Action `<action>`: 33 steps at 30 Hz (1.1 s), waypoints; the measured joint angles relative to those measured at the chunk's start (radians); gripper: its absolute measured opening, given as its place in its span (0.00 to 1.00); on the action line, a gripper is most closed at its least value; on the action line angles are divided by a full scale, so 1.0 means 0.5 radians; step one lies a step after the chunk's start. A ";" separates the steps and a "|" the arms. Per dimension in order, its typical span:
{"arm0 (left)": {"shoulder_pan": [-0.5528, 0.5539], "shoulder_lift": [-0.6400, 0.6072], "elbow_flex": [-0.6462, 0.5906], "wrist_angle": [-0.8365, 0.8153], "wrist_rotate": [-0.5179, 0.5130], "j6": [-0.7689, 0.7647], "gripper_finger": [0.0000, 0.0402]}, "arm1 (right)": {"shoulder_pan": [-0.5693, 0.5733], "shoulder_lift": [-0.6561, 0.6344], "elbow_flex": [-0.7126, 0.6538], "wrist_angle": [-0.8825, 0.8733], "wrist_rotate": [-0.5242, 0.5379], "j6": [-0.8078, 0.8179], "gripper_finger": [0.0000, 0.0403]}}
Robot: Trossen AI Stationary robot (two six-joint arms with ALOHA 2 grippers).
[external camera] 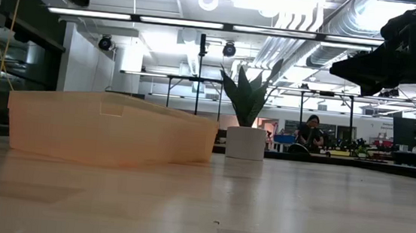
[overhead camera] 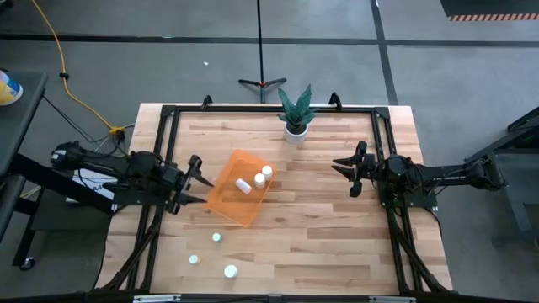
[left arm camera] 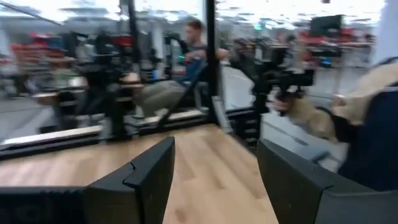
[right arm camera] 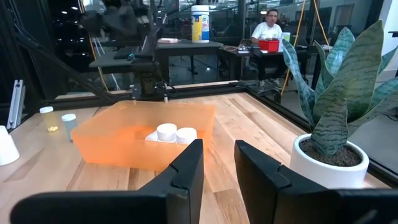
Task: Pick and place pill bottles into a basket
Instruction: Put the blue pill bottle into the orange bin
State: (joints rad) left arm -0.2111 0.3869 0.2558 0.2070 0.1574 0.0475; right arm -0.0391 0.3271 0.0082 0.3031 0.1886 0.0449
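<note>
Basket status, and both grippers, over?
Basket holds three pill bottles; three bottles loose on the table. Left gripper open, empty, beside the basket. Right gripper nearly closed, clear. Nothing obstructing.

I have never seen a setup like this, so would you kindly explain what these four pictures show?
Two dark robot arms work at a wooden table. One picture looks straight down, one looks level across the tabletop, and one comes from each arm's wrist. The left pincer sits beside the flat translucent orange plastic basket; the right pincer waits across the table. The left is open, the right nearly closed, and both hold nothing. Three small white pill bottles lie in the basket; three more stand on the table nearer the front edge. A green plant in a white pot stands at the far edge.
</note>
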 joint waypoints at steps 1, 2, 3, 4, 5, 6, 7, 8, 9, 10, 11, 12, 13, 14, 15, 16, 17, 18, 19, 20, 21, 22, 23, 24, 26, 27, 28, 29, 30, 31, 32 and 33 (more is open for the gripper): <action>-0.043 0.053 0.060 -0.026 0.008 0.001 0.64 | 0.000 0.000 0.000 0.000 0.002 0.000 0.21; -0.087 0.108 0.125 -0.074 0.008 0.003 0.64 | 0.000 0.000 0.000 0.001 0.012 0.000 0.21; -0.129 0.159 0.187 -0.129 -0.003 0.010 0.64 | 0.000 0.000 0.000 0.002 0.023 0.003 0.21; -0.172 0.213 0.248 -0.191 -0.030 0.011 0.64 | 0.000 0.000 0.000 0.001 0.030 0.010 0.21; -0.215 0.271 0.312 -0.266 -0.075 0.011 0.64 | 0.000 0.000 0.000 0.001 0.032 0.012 0.21; -0.256 0.326 0.367 -0.350 -0.126 0.006 0.64 | 0.000 0.000 0.000 0.001 0.032 0.012 0.21; -0.296 0.379 0.419 -0.435 -0.187 -0.005 0.64 | 0.000 0.000 0.000 0.001 0.031 0.011 0.21; -0.335 0.437 0.469 -0.516 -0.251 -0.031 0.64 | 0.000 0.000 0.000 0.001 0.030 0.005 0.21; -0.372 0.493 0.514 -0.591 -0.311 -0.073 0.64 | 0.000 0.000 0.000 0.001 0.030 0.004 0.21; -0.410 0.548 0.553 -0.646 -0.364 -0.125 0.64 | 0.000 0.000 0.000 0.001 0.030 0.004 0.21; -0.444 0.602 0.590 -0.683 -0.406 -0.179 0.64 | 0.000 0.000 0.000 0.001 0.030 0.003 0.21; -0.476 0.655 0.621 -0.712 -0.442 -0.231 0.64 | 0.000 0.000 0.000 0.001 0.029 0.001 0.21; -0.508 0.710 0.649 -0.737 -0.460 -0.281 0.64 | 0.000 0.000 0.000 0.001 0.029 0.000 0.21; -0.540 0.768 0.671 -0.752 -0.477 -0.328 0.64 | 0.000 -0.001 0.000 0.000 0.029 0.000 0.21; -0.568 0.824 0.691 -0.758 -0.482 -0.375 0.64 | 0.000 0.000 0.000 -0.003 0.029 0.000 0.21; -0.597 0.876 0.708 -0.758 -0.489 -0.422 0.64 | 0.000 0.000 0.000 -0.006 0.028 0.000 0.21; -0.625 0.932 0.727 -0.760 -0.492 -0.470 0.64 | 0.000 -0.001 0.000 -0.013 0.028 0.000 0.21; -0.653 0.987 0.748 -0.763 -0.493 -0.520 0.64 | 0.000 0.000 0.000 -0.021 0.028 0.000 0.21; -0.680 1.040 0.769 -0.771 -0.493 -0.570 0.64 | 0.000 0.000 0.000 -0.025 0.028 0.000 0.21; -0.707 1.098 0.791 -0.791 -0.493 -0.616 0.64 | 0.000 0.000 0.000 -0.026 0.027 0.000 0.21; -0.734 1.153 0.804 -0.799 -0.494 -0.654 0.64 | 0.000 -0.001 0.000 -0.031 0.028 0.000 0.21; -0.763 1.208 0.820 -0.797 -0.495 -0.685 0.64 | 0.000 0.000 0.000 -0.039 0.027 -0.001 0.21; -0.791 1.260 0.833 -0.793 -0.507 -0.694 0.64 | 0.000 0.000 0.000 -0.048 0.027 -0.001 0.21; -0.816 1.308 0.844 -0.793 -0.530 -0.697 0.64 | 0.000 0.000 0.000 -0.053 0.027 -0.001 0.21; -0.854 1.397 0.853 -0.788 -0.561 -0.697 0.64 | 0.000 0.000 0.000 -0.068 0.027 -0.001 0.21; -0.868 1.435 0.853 -0.796 -0.573 -0.697 0.64 | 0.000 0.000 0.000 -0.072 0.025 -0.001 0.21; -0.880 1.473 0.853 -0.796 -0.577 -0.698 0.64 | 0.000 0.000 0.000 -0.072 0.021 -0.001 0.21; -0.883 1.505 0.853 -0.796 -0.579 -0.711 0.64 | 0.000 0.000 0.000 -0.074 0.011 -0.001 0.21; -0.891 1.532 0.853 -0.798 -0.581 -0.740 0.64 | 0.000 0.000 0.000 -0.074 0.006 -0.001 0.21; -0.891 1.551 0.853 -0.807 -0.580 -0.781 0.64 | 0.000 0.000 0.000 -0.074 0.002 0.000 0.21; -0.891 1.569 0.853 -0.819 -0.574 -0.824 0.64 | 0.000 0.000 0.000 -0.074 -0.002 -0.001 0.21; -0.889 1.588 0.853 -0.821 -0.558 -0.869 0.64 | 0.001 0.000 0.000 -0.075 -0.002 -0.001 0.21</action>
State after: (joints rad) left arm -0.6556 1.1807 0.6823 -0.2037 -0.1217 -0.3868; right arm -0.0388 0.3271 0.0082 0.2657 0.1875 0.0445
